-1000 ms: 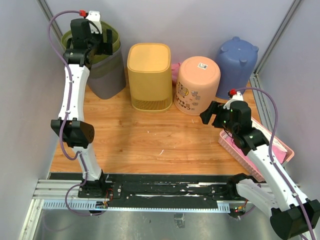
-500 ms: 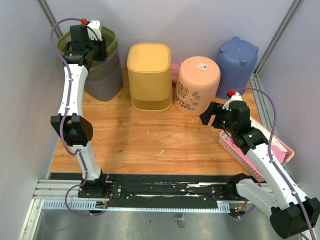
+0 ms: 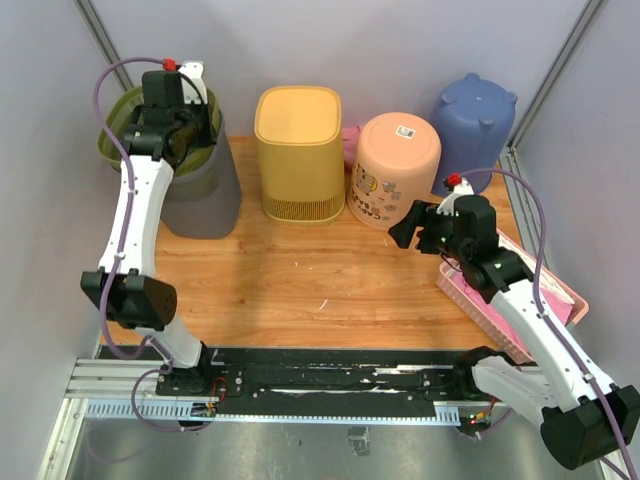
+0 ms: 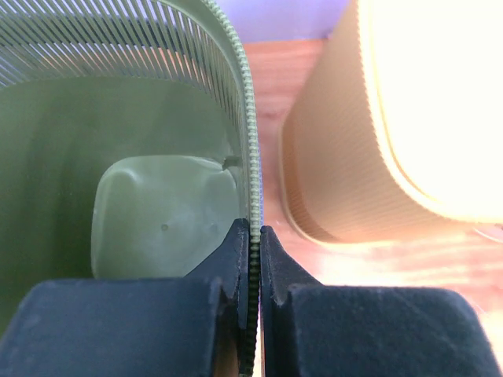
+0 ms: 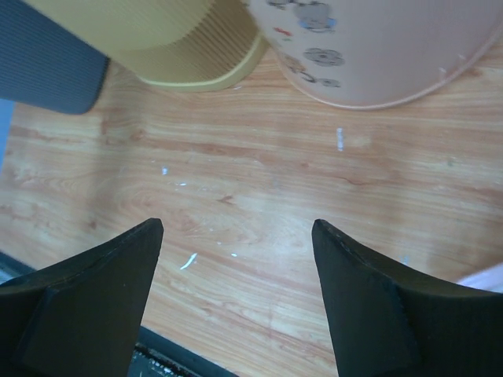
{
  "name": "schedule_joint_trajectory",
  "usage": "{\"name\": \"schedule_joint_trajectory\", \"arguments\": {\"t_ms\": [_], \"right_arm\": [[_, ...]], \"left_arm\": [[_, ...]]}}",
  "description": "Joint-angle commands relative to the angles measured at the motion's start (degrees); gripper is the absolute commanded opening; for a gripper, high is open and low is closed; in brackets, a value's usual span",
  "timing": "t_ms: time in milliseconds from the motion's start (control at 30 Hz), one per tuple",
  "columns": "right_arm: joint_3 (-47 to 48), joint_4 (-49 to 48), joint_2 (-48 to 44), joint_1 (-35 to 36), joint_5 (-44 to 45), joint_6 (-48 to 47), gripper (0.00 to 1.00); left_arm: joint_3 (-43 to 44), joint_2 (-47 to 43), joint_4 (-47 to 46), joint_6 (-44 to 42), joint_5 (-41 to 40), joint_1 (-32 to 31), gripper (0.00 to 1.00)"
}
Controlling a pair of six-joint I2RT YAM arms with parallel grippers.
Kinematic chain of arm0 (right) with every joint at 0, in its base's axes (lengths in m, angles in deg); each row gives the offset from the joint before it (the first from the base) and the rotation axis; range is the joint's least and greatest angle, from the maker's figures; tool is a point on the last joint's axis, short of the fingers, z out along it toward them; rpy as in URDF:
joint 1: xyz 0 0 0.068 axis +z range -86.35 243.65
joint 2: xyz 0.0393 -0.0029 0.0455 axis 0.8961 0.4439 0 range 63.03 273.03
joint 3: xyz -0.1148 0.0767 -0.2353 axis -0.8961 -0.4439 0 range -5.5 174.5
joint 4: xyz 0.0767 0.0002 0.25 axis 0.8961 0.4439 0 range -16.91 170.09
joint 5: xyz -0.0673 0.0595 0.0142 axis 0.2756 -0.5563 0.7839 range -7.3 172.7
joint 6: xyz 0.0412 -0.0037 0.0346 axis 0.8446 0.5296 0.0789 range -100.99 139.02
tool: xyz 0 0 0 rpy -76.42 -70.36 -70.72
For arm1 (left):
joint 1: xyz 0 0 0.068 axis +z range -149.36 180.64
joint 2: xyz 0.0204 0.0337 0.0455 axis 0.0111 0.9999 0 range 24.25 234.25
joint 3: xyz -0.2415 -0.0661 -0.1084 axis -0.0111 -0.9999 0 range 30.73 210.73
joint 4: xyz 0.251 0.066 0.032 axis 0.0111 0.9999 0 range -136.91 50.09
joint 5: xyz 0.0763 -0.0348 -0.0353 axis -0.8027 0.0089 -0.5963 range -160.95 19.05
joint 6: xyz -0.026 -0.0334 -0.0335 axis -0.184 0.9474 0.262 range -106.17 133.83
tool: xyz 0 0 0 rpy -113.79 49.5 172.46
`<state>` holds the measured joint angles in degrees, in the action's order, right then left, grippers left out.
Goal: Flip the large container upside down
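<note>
Large container (image 3: 205,195) at 10 o'clock of tabletop (image 3: 300,280), mouth up, long axis tipped — rim leaning toward 9 o'clock. Left hand (image 4: 253,236) clenched on rim wall, 2 o'clock side; nearer arm. Right hand (image 5: 236,228) released, well apart — above bare tabletop. Only left wrist view shows pinch and container's empty interior.

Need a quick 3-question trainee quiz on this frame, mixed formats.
1. True or false: the left fingers are shut on the green bin's rim.
2. The right fingers are: A) open over the table B) shut on the green bin C) shut, holding nothing.
3. Fill in: the ribbed bin next to the green bin is coloured ____.
Key: 1 true; 2 A; 3 yellow.
</note>
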<state>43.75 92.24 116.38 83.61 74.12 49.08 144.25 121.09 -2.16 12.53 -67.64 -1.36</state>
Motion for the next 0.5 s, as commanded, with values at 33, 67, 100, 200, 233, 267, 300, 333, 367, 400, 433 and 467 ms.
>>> {"name": "schedule_joint_trajectory", "arguments": {"t_ms": [33, 67, 100, 200, 233, 267, 300, 333, 367, 400, 433, 467], "right_arm": [[5.29, -4.1, 1.39, 6.83, -2.94, 0.08, 0.78], [6.27, -4.72, 2.0, 8.99, -2.03, 0.31, 0.78], [7.5, -5.67, 2.78, 10.91, -1.46, 0.74, 0.77], [11.31, -9.39, 6.43, 16.63, -0.81, 3.26, 0.74], [12.93, -10.41, 7.93, 18.58, -0.6, 3.94, 0.73], [14.86, -11.59, 10.49, 21.11, -0.14, 4.42, 0.73], [17.0, -12.61, 12.63, 22.96, 0.29, 4.59, 0.72], [19.91, -13.3, 14.85, 24.86, 1.18, 4.64, 0.72], [22.5, -13.83, 17.31, 26.44, 1.68, 4.84, 0.71], [24.72, -14.35, 19.39, 27.95, 2.23, 5.03, 0.7], [26.67, -15.11, 21.66, 29.37, 3.53, 5.05, 0.7], [28.61, -15.41, 23.77, 30.59, 4.51, 5.31, 0.69]], "left_arm": [[-6.32, -11.99, -0.15, 7.87, 0.6, -5.2, 0.0], [-9.01, -13.78, 0.08, 8.38, -0.3, -6.7, 0.0], [-10.93, -15.5, 0.4, 8.9, -1.04, -8.63, 0.0], [-15.37, -20.42, 2.04, 10.19, -2.77, -11.32, 0.0], [-16.22, -21.65, 2.43, 10.81, -2.95, -11.77, 0.0], [-17.14, -22.93, 2.52, 11.28, -2.69, -11.97, 0.0], [-17.64, -24.05, 2.53, 11.66, -1.92, -12.13, 0.0], [-17.92, -25.07, 2.58, 12.07, -1.01, -12.22, 0.0], [-18.09, -26.02, 2.54, 12.37, -0.28, -12.31, 0.0], [-17.91, -26.75, 2.64, 12.45, 0.69, -12.4, 0.0], [-17.65, -27.57, 2.82, 12.71, 1.36, -12.41, 0.0], [-17.1, -28.26, 2.98, 12.8, 1.79, -12.41, 0.0]]}}
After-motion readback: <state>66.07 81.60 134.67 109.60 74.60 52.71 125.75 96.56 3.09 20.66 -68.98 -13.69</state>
